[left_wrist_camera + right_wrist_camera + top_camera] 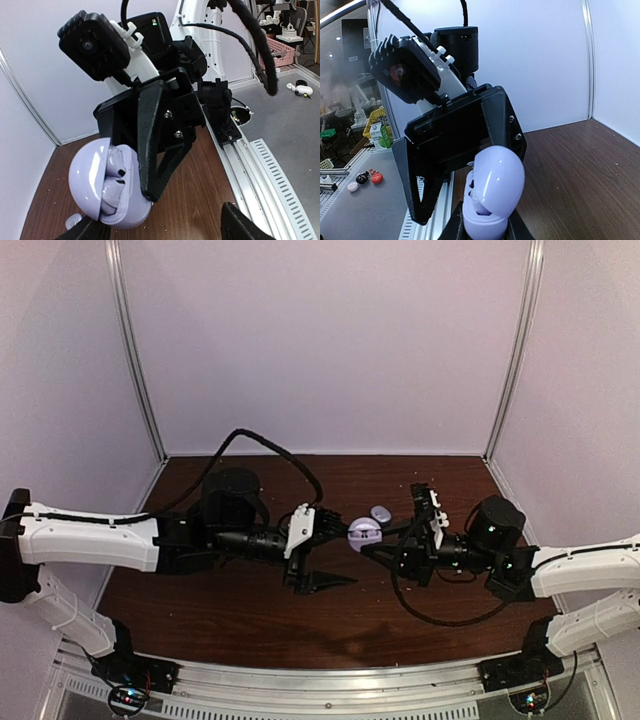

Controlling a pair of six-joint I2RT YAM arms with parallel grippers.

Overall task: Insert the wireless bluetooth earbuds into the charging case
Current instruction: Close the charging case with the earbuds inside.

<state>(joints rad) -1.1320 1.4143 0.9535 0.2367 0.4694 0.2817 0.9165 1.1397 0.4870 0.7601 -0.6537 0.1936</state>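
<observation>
Dark brown wood-grain desk (250,610), boxed in by white panels on the left, back and right. The near edge ends in a silver metal rail (330,680) with a slotted strip running along it. There's not much actually sitting on the wood. A small round lilac piece (380,512) sits around the middle, slightly toward the back, though I can't tell exactly what it is. A loop of black cable (440,618) hangs from the arm on the right side. Tiny pale specks (617,162) are scattered over the surface too.
</observation>
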